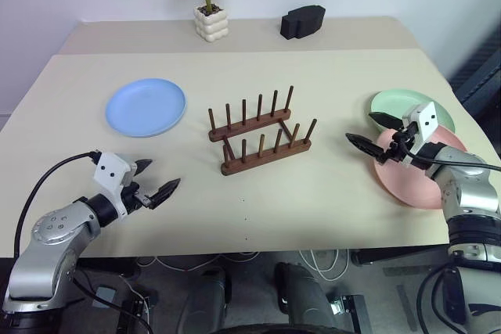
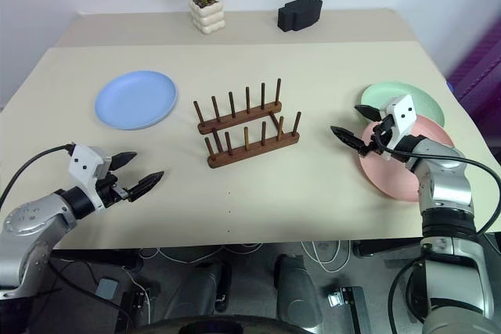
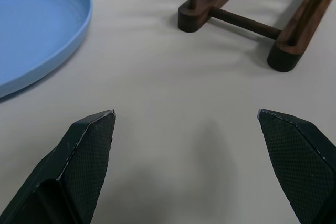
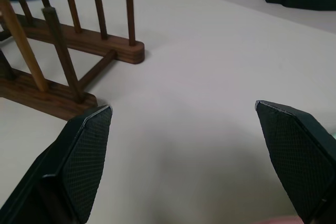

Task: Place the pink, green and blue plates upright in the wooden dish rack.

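None of the three plates is racked yet: you have the blue plate [image 1: 145, 107] flat at far left, the green plate [image 1: 413, 107] and pink plate [image 1: 419, 174] overlapping at right (green under pink), the wooden dish rack [image 1: 261, 132] empty between, and the left gripper [image 1: 156, 180] and right gripper [image 1: 368, 131] both spread wide, holding nothing.

Worktop [image 1: 313, 193]: plain pale beige, no pattern. Blue plate [image 1: 146, 107]: light sky blue, matte, plain. Green plate [image 1: 411, 105]: pale mint. Pink plate [image 1: 419, 185]: salmon pink. Dish rack [image 1: 258, 134]: dark brown wood, rails & pegs alike. Block [image 1: 302, 21] at back: black. Plant pot [image 1: 211, 23]: cream-white, ribbed; leaves green. Left gripper [image 1: 156, 180] & right gripper [image 1: 374, 131]: black fingers w/ fine cross-hatch texture on pads [image 3: 86, 156]; white housings, silver-grey arms.
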You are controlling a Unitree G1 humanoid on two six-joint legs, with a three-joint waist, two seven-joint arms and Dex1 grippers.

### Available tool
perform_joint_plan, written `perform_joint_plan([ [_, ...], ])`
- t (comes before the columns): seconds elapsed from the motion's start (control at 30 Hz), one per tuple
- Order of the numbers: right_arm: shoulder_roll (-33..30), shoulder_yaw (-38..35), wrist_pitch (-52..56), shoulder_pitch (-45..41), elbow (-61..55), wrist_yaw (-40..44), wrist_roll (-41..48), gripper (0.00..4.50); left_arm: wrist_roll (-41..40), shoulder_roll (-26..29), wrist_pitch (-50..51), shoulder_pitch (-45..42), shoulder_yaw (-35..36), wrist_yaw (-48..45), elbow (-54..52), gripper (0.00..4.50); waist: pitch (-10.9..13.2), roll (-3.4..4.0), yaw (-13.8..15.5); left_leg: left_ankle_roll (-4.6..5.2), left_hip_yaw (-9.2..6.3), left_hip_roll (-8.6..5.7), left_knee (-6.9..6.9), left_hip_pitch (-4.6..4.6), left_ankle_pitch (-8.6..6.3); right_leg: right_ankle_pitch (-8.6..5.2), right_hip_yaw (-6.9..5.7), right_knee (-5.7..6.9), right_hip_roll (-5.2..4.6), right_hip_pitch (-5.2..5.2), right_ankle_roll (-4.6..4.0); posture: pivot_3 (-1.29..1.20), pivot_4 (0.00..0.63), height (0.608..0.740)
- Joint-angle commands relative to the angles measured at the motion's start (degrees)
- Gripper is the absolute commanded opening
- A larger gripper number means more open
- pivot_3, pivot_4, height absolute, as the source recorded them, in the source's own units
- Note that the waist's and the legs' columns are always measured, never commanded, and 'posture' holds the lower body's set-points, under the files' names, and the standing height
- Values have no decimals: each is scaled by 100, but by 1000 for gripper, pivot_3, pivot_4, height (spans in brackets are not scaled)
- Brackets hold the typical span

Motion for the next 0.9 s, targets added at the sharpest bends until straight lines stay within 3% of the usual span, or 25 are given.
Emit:
perform_joint_plan([
  [0.03, 127, -56, -3, 107, -406, -133, 95, 4462, 4, 215, -8, -234, -34, -160, -125, 4500, 0, 0, 8, 0, 0, 0, 0, 0, 0, 0, 0, 0, 0, 0, 0, 0, 150, 731],
  [0.3, 114, -106, 267, 370, -1089, -339, 149, 4462, -170, 536, 200, -1161, -779, -1025, 233, 4500, 0, 1, 1, 0, 2, -1, -1, -1, 0, 0, 1, 1, 1, -1, 1, 0, 150, 731],
  [0.47, 116, -96, 471, 715, -1710, -467, 192, 4462, 536, 617, -249, -1688, -1751, -1542, 754, 4500, 0, 0, 3, 0, 4, -1, -1, 0, 0, 0, 2, 1, 2, -1, 1, 0, 150, 731],
  [0.63, 23, -165, 835, 1184, -2531, -527, 365, 4462, 1027, 215, -689, -2280, -2333, -1579, 1637, 4500, 0, 1, 5, 0, 3, 0, -1, 0, 0, 0, 2, 1, 2, -2, 1, 0, 150, 731],
  [0.9, 299, 27, 1157, 1721, -3326, -842, 458, 4462, 1312, -570, -1066, -2710, -2658, -1554, 2602, 4500, -2, 0, 18, 0, 1, -1, 3, -1, 0, 1, 2, 2, 0, -1, 3, 0, 150, 731],
])
